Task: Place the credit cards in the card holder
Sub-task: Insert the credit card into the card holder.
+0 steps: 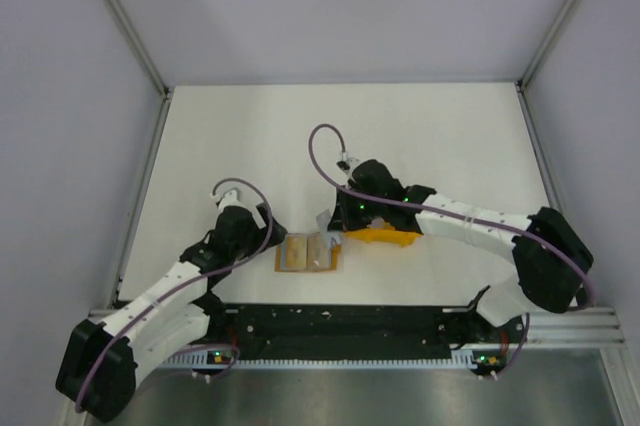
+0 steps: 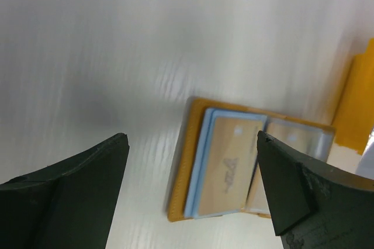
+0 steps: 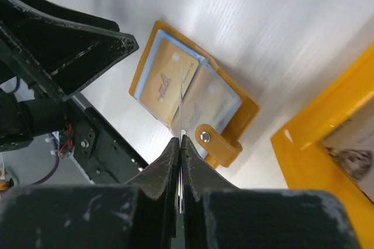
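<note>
- Left wrist view motion-blurred; print on tan card (image 2: 231, 167) unreadable to us.
- One corner of card holder (image 2: 186, 161) hidden behind finger of left gripper (image 2: 193, 137).
- Thin grey leaf (image 3: 182, 100) sits edge-on in right gripper (image 3: 180, 139); we cannot tell card from pocket sleeve.
- Yellow tray (image 3: 304, 164) cut off by right wrist picture's edge, partly under right arm in top view.
- Printed item (image 3: 350, 155) inside tray cropped, blurred.
- Top view: holder contents too small to tell.
</note>
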